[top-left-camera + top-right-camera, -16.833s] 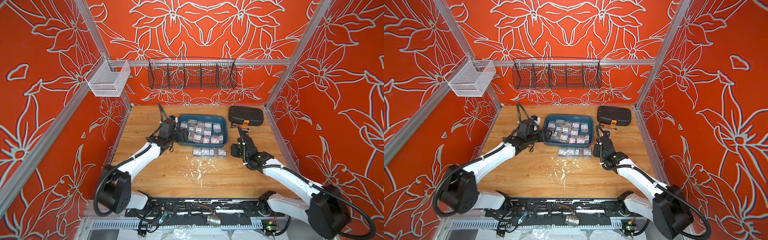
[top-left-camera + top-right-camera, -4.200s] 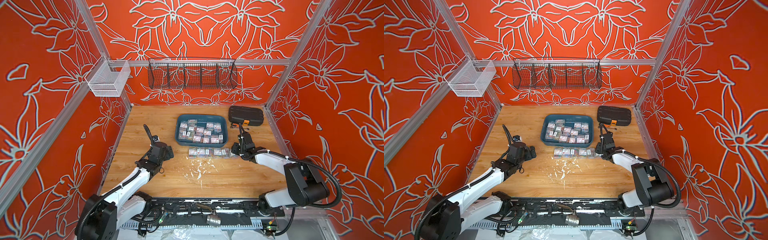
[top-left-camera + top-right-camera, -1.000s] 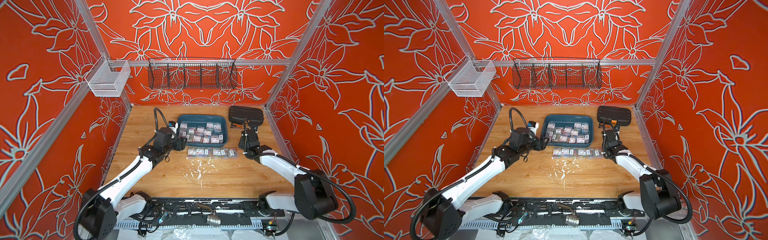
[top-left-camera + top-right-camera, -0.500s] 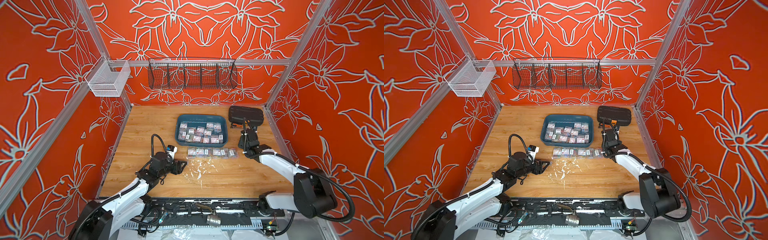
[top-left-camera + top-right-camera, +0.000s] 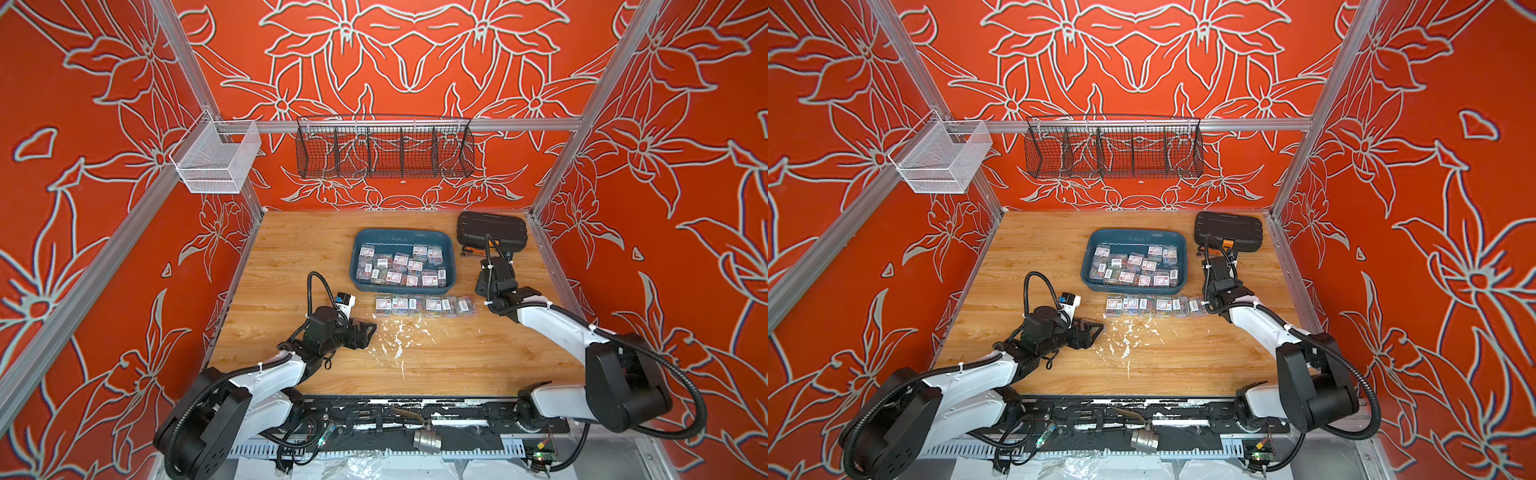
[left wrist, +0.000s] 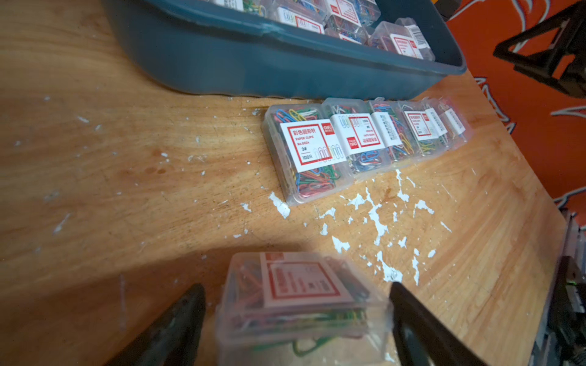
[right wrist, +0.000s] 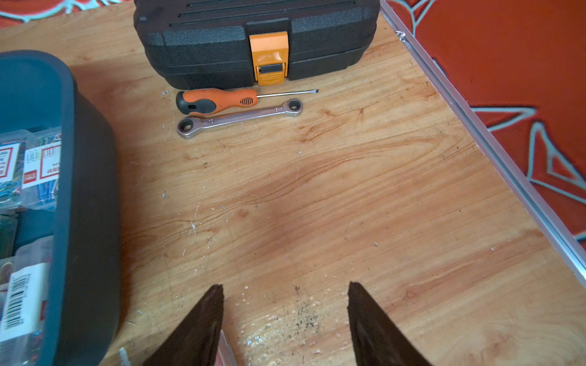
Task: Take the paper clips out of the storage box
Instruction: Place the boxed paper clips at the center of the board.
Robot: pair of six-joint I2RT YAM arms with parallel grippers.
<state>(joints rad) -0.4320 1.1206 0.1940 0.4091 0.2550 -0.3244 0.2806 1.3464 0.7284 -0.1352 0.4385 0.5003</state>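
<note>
The teal storage box stands at the back middle of the table, with several clear boxes of paper clips inside. A row of paper clip boxes lies on the wood just in front of it. My left gripper is low over the table, in front of the row's left end, and open. One blurred paper clip box sits between its spread fingers, with a gap on one side. My right gripper is open and holds nothing, beside the box's right wall.
A black case with an orange latch stands at the back right. An orange screwdriver and a ratchet wrench lie in front of it. White flakes dot the wood near my left gripper. Two wire baskets hang on the walls.
The left arm carried a paper clip box from the storage box's left end toward the front of the table. Its jaws have now spread apart around it. The right arm has barely moved.
</note>
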